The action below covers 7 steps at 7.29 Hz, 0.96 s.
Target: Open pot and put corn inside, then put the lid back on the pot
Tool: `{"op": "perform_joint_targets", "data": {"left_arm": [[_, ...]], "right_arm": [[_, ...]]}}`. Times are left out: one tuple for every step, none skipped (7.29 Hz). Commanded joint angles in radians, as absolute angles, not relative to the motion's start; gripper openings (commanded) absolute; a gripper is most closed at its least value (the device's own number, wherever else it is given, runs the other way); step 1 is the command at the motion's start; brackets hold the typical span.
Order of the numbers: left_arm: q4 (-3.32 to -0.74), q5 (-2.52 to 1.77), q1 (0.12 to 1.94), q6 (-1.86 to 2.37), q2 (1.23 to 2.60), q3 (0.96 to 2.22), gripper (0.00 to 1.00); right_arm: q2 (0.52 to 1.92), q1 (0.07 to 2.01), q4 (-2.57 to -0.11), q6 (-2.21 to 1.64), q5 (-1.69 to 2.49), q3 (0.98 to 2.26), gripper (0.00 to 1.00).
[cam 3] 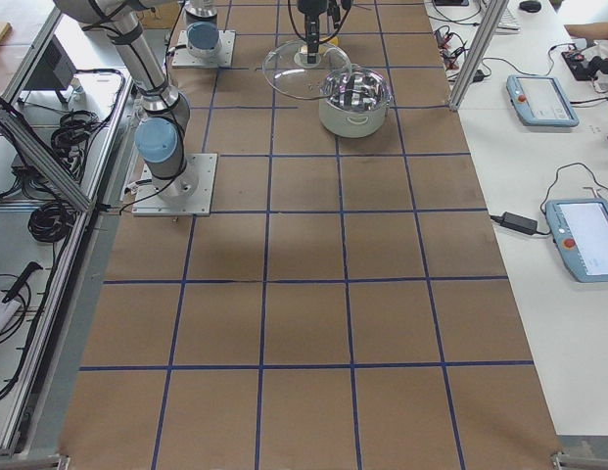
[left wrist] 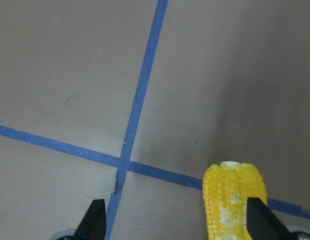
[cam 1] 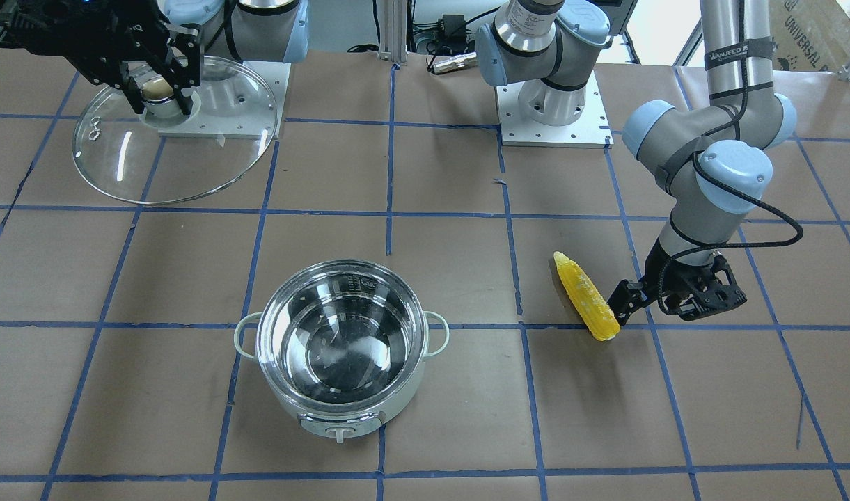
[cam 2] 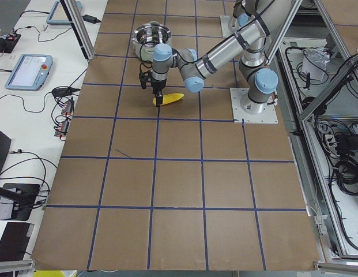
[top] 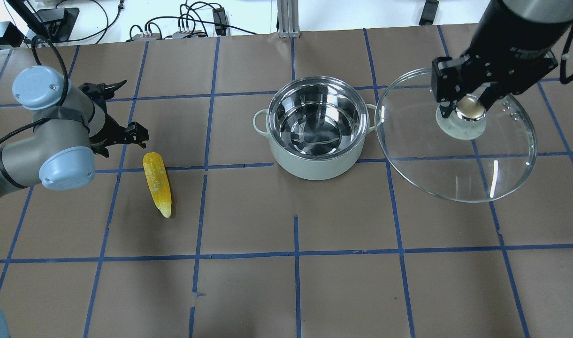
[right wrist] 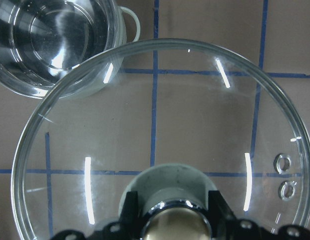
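On the brown paper table (cam 1: 425, 174) the corn (left wrist: 233, 200) is found off-centre, hugging one finger of the wide-open left gripper (left wrist: 178, 222), so it could get shoved away on closing, while the lid (top: 455, 164) is pinched by the right gripper (top: 462, 101), pot (top: 314, 159) just beside it.

The pot (top: 314, 162) stood uncovered at the overhead view's centre, its mouth free from above. The lid (top: 455, 176), clamped by the knob in the right pincer (top: 469, 108), crowded the pot's right flank. Bare worktop (top: 248, 206) lay between pot and corn (top: 157, 180) at left, where the left pincer (left wrist: 177, 220) hung with fingers spread about the corn's blunt end.
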State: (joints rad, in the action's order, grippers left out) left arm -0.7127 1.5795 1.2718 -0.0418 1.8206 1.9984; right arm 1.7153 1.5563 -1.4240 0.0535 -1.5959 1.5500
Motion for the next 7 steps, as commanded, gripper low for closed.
{"op": "perform_joint_targets", "data": {"left_arm": [[-0.718,1.557,1.279,-0.003,1.827,2.002,1.0],[-0.716,1.554,1.298,0.02,1.833,2.006,1.0],[-0.715,1.554,1.313,0.062,1.838,2.006,0.99],[-0.715,1.557,1.315,0.064,1.842,2.011,0.99],[-0.715,1.555,1.315,0.064,1.847,2.025,0.99],[-0.701,1.558,1.315,0.064,1.853,2.048,0.99],[-0.701,1.562,1.313,0.064,1.855,2.052,0.99]], "right_arm": [[1.755,1.551,-1.485,0.057,-1.603,1.62,0.37],[1.755,1.551,-1.492,0.058,-1.608,1.623,0.37],[1.744,1.549,-1.508,0.055,-1.609,1.621,0.37],[1.705,1.545,-1.547,0.054,-1.609,1.62,0.37],[1.644,1.522,-1.564,0.057,-1.603,1.618,0.37],[1.614,1.493,-1.58,0.075,-1.601,1.609,0.37],[1.606,1.486,-1.586,0.081,-1.609,1.577,0.37]]}}
